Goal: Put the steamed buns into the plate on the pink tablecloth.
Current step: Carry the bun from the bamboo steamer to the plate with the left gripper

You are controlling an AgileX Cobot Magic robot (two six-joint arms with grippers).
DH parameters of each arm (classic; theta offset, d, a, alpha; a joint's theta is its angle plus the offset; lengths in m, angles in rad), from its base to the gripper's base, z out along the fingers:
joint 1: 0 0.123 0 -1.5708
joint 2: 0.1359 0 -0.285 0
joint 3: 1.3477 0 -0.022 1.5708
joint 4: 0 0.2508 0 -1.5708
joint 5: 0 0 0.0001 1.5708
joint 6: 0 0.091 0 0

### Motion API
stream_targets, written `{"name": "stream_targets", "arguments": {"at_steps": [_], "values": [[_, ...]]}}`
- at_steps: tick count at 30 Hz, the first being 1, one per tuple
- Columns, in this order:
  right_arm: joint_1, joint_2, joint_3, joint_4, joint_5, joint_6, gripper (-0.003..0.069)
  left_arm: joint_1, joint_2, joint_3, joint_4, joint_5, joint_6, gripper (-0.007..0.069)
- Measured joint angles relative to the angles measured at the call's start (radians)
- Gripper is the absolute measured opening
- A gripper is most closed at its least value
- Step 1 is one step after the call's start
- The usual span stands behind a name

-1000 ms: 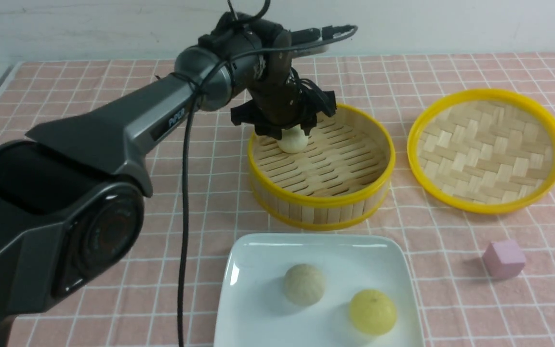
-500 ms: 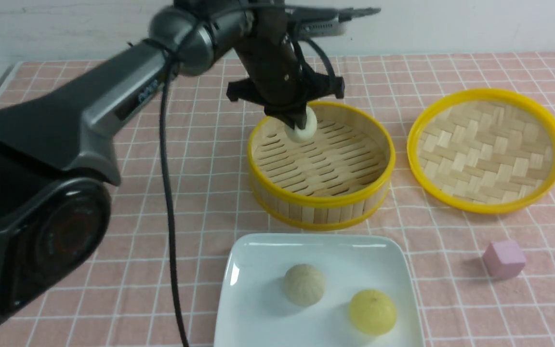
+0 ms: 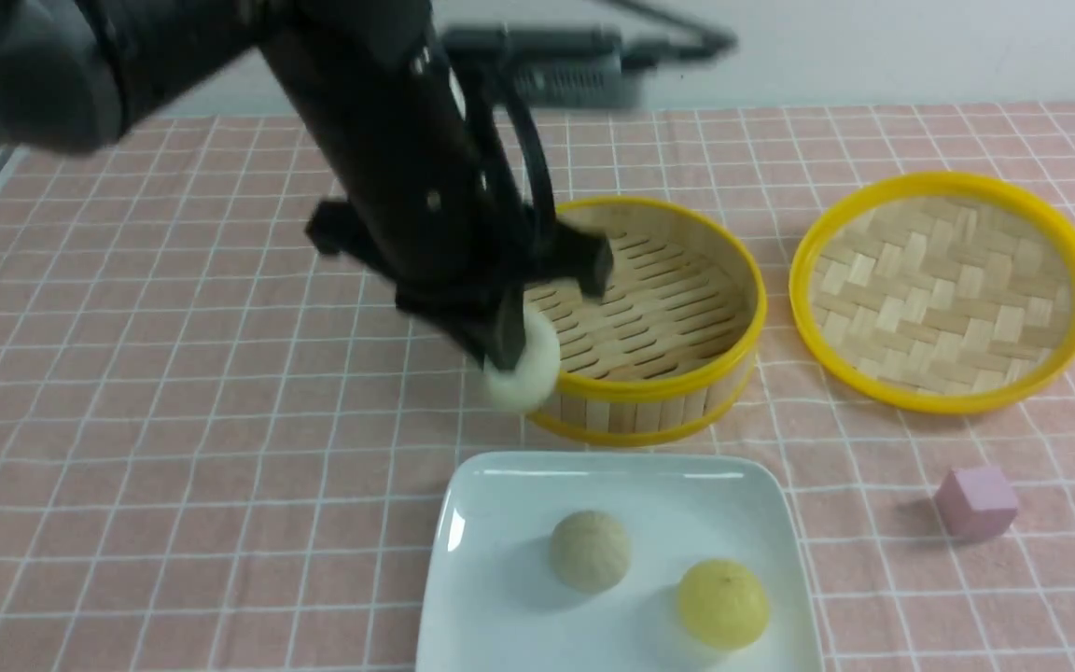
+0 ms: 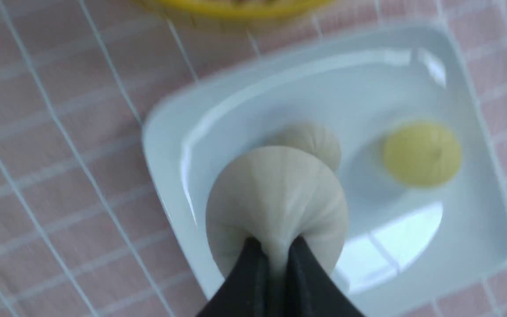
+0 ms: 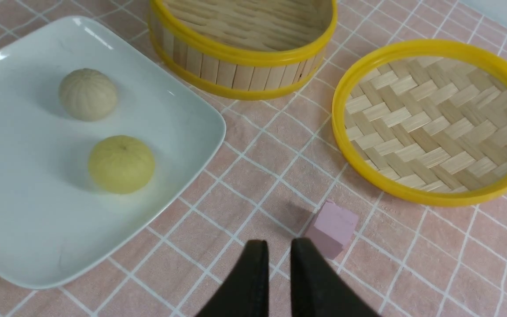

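My left gripper [image 3: 509,350] is shut on a pale pleated steamed bun [image 3: 526,375], held in the air by the near left rim of the steamer. In the left wrist view the held bun [image 4: 275,198] hangs between the black fingers [image 4: 247,273] above the white square plate [image 4: 236,110]. The plate [image 3: 612,471] lies on the pink tablecloth [image 3: 174,420] with a beige bun [image 3: 590,551] and a yellow bun [image 3: 722,604] in it. My right gripper [image 5: 275,248] hovers over the cloth with a narrow gap and nothing between its fingers; it does not show in the front view.
The empty bamboo steamer [image 3: 668,387] stands just behind the plate. Its woven lid [image 3: 943,289] lies upside down at the right. A small pink cube [image 3: 976,502] sits on the cloth right of the plate, well below my right gripper's fingertips [image 5: 315,259].
The left gripper shut on the bun in the steamer, lifted it out, and carried it over the near left rim toward the plate.
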Motion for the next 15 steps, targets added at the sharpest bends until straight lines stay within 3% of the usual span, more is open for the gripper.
{"name": "stream_targets", "arguments": {"at_steps": [7,11,15], "values": [[0.000,0.000,0.000,0.000,-0.002,0.015,0.0106,-0.142,-0.008,0.354,0.032,-0.190,-0.024,0.0034],[0.000,0.000,0.000,0.000,-0.002,0.015,0.0110,-0.154,-0.008,0.421,0.071,-0.357,-0.090,0.0038],[0.000,0.000,0.000,0.000,0.000,0.018,0.0114,-0.154,-0.007,0.427,0.102,-0.427,-0.117,0.0048]]}}
